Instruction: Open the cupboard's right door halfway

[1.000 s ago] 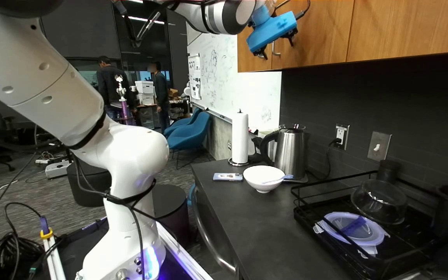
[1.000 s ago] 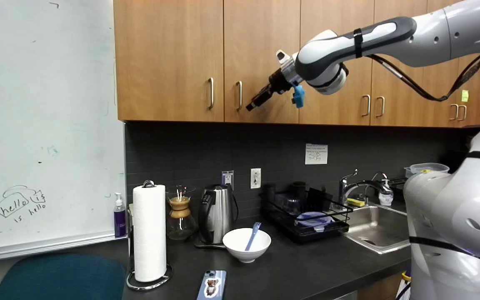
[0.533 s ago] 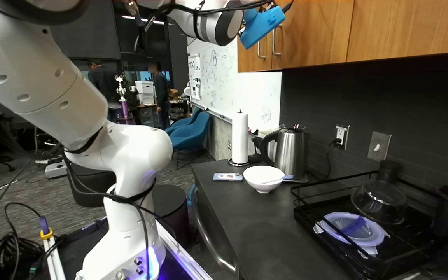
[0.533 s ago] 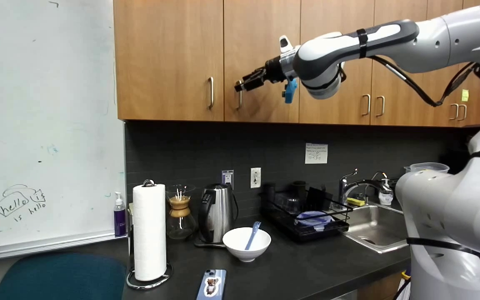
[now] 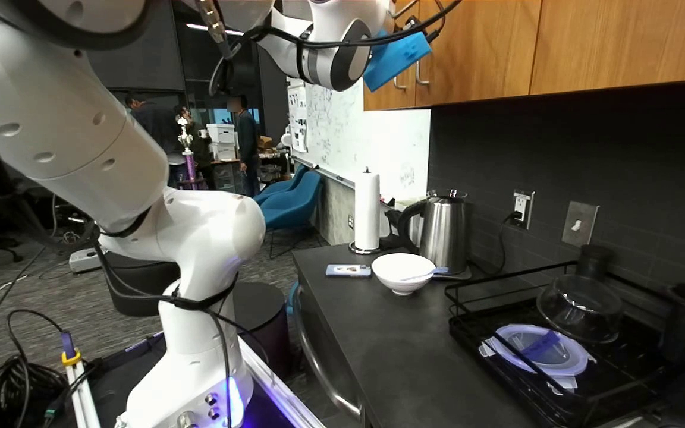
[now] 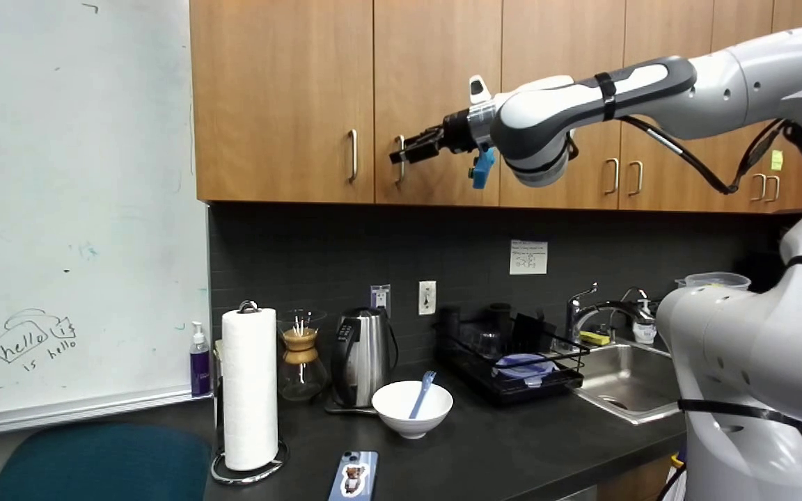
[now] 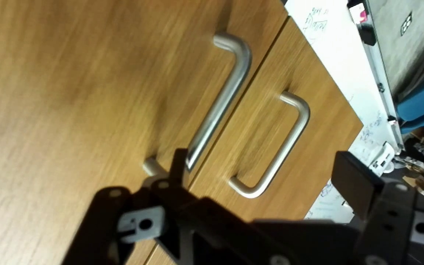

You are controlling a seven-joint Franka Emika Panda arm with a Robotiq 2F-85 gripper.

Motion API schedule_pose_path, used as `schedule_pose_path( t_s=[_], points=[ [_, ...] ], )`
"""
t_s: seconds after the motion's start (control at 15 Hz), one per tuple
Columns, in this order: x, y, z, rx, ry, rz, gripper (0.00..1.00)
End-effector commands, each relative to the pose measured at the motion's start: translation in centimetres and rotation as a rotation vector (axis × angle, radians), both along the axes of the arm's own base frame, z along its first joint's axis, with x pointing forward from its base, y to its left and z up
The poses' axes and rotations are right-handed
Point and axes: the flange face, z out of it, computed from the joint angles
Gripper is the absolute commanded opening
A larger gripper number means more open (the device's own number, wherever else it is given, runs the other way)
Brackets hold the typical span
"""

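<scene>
Hovering with jaws apart at handle (image 7: 218,110) of right door (image 6: 436,76), presumably readying grasp, next needing to straddle, clamp and pull.

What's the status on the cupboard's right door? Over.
Hand open, gripping nothing. Right door shut; one finger overlaps its handle in the wrist view, contact unclear. Possible snag: left door's handle also shows within the hand's spread.

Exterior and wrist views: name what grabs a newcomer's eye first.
The white robot arm probably wins, stretched in front of the brown cupboard in an exterior view. In the wrist view, the open end effector faces two silver handles. Below the cupboard, a white bowl holding a blue fork stands out on the dark counter.
</scene>
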Motion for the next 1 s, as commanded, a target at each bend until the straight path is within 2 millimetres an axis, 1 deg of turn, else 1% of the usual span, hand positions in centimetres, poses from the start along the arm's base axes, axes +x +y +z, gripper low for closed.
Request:
schedule_pose_path(
  t_s=[0.0,0.2,0.47,0.53,0.6,0.67,0.93],
  points=[
    [0.4,0.2,-1.3,0.065,0.028,-0.005,1.00],
    [1.3,-0.5,-2.3,0.169,0.062,-0.020,1.00],
    [2.2,-1.4,-3.3,0.239,0.090,-0.015,1.00],
    [2.4,-1.5,-3.5,0.250,0.094,-0.014,0.75],
    [2.6,-1.5,-3.8,0.258,0.096,-0.010,0.74],
    [2.8,-1.6,-4.0,0.265,0.096,-0.005,0.69],
    [3.1,-2.1,-4.2,0.292,0.083,0.007,0.38]
  ],
)
